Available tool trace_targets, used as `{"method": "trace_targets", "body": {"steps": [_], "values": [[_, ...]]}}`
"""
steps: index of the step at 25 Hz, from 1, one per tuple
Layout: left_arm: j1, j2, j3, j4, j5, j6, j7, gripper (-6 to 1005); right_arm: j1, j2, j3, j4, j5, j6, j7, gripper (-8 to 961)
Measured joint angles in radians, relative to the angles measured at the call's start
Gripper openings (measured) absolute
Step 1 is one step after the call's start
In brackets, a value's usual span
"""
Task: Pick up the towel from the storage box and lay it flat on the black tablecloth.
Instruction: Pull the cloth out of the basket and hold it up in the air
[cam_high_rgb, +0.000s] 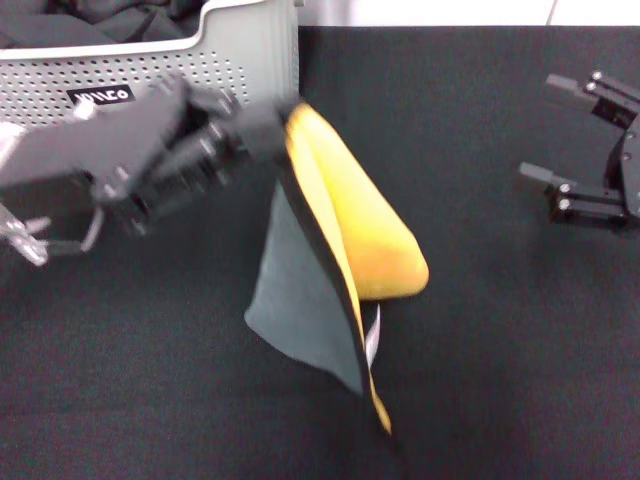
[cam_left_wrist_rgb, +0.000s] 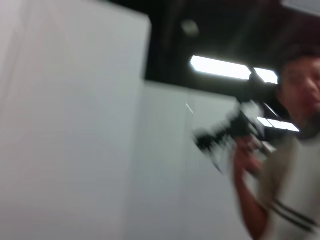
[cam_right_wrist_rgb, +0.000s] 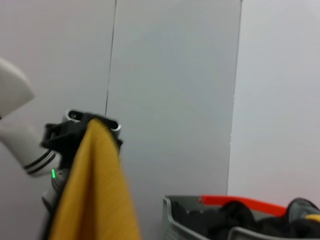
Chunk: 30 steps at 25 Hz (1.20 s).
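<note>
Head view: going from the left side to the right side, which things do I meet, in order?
Left gripper → towel, hanging from it over the black tablecloth → right gripper.

A person (cam_left_wrist_rgb: 292, 165) holds a camera (cam_left_wrist_rgb: 227, 132) by a wall (cam_left_wrist_rgb: 75, 125).

The black tablecloth (cam_high_rgb: 500, 360) carries the storage box (cam_high_rgb: 230, 60) at its far-left corner.
</note>
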<state>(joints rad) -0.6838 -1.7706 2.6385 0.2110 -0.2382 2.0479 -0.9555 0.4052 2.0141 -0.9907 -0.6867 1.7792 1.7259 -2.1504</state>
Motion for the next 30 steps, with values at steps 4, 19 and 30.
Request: {"method": "trace_targets", "body": {"steps": [4,19,30], "values": [[0.050,-0.005,-0.172,0.029,0.010,-0.001,0.026,9,-0.003,0.001,-0.006,0.001,0.025,0.018,0.001,806],[0.045,-0.137,-0.429,0.035,0.042,-0.012,0.125,10,0.086,0.014,-0.270,0.114,0.180,-0.097,-0.187,800],[0.041,-0.144,-0.456,0.040,0.047,-0.014,0.125,10,0.086,0.014,-0.368,0.119,0.182,-0.205,-0.206,795]]}}
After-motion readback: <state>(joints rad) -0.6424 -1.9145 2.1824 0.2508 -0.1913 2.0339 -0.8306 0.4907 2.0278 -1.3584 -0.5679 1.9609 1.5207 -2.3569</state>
